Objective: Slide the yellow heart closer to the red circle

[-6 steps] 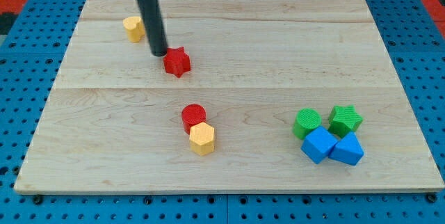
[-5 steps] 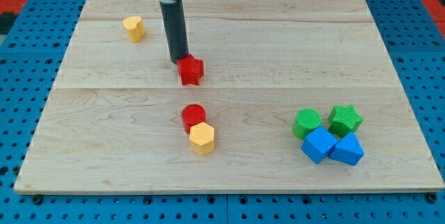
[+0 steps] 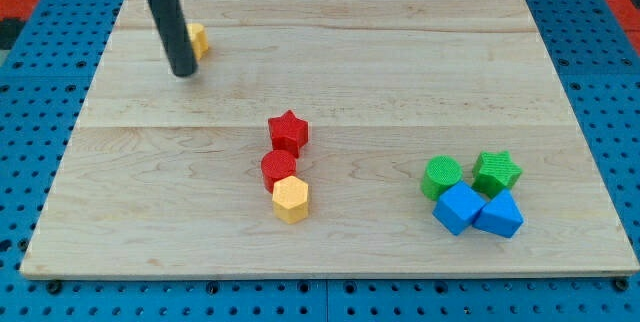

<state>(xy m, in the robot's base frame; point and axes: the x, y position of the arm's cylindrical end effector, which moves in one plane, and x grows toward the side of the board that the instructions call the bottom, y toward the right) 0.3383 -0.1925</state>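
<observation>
The yellow heart (image 3: pixel 198 40) lies near the board's top left, partly hidden behind my rod. My tip (image 3: pixel 184 73) rests on the board just below and left of the heart, touching or nearly touching it. The red circle (image 3: pixel 278 168) sits near the board's middle, far down and right of the heart. A red star (image 3: pixel 288 131) stands right above the circle, touching it. A yellow hexagon (image 3: pixel 291 200) touches the circle from below.
A green circle (image 3: pixel 441 177), a green star (image 3: pixel 496 173), a blue cube (image 3: pixel 459 208) and another blue block (image 3: pixel 499 215) are bunched at the lower right. The wooden board (image 3: pixel 400 62) lies on a blue pegboard.
The red star slid down and right until it touched the red circle. My tip then moved up and left, from beside the star to beside the yellow heart.
</observation>
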